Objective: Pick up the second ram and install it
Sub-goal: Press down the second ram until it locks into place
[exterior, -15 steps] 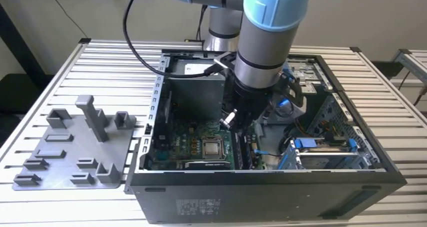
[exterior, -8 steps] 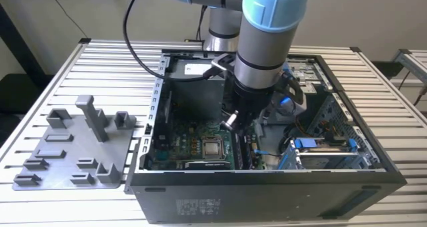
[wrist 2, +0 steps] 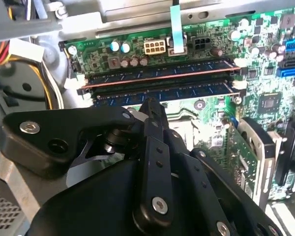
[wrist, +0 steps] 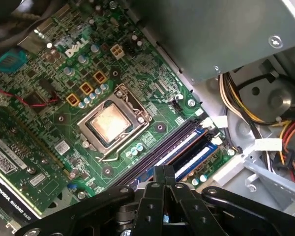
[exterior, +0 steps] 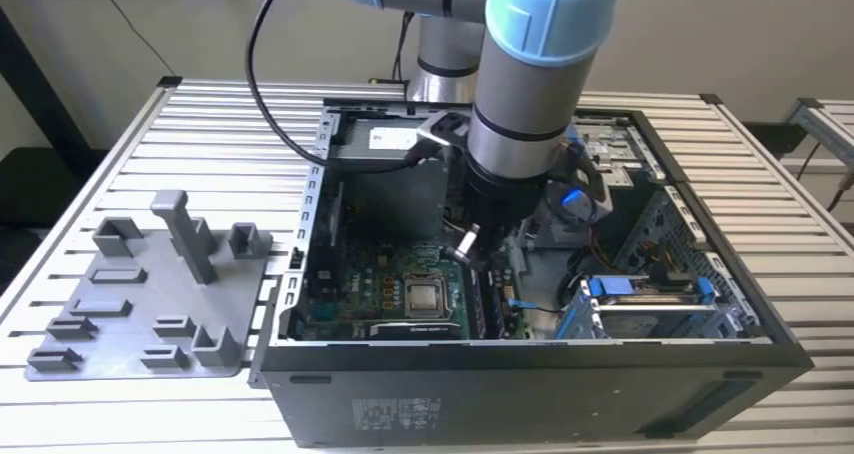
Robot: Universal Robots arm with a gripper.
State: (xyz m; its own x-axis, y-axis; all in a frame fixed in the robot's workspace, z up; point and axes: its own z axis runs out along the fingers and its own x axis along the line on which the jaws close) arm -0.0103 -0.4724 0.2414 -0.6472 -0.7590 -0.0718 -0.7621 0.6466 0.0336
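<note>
Inside the open computer case (exterior: 534, 359) on the desk (exterior: 200, 114), the fingers (wrist 2: 155, 115) — pressed together, pinching nothing — sit just above the second ram (wrist 2: 162, 93), which lies seated in its motherboard (wrist: 64, 98) slot beside another stick (wrist 2: 157, 73) — near the processor socket (wrist: 113, 123).

The open PC case (exterior: 534, 364) sits on the slatted table (exterior: 200, 124), with the fixture plate (exterior: 147, 304) just beside it on the exterior view's left. Inside, the arm (exterior: 527, 104) reaches down over the motherboard (exterior: 387, 284), gripper (exterior: 470, 246) right above the RAM slots (wrist 2: 157, 81) next to the CPU socket (wrist: 113, 123). Two sticks (wrist 2: 162, 91) sit side by side in those slots.
</note>
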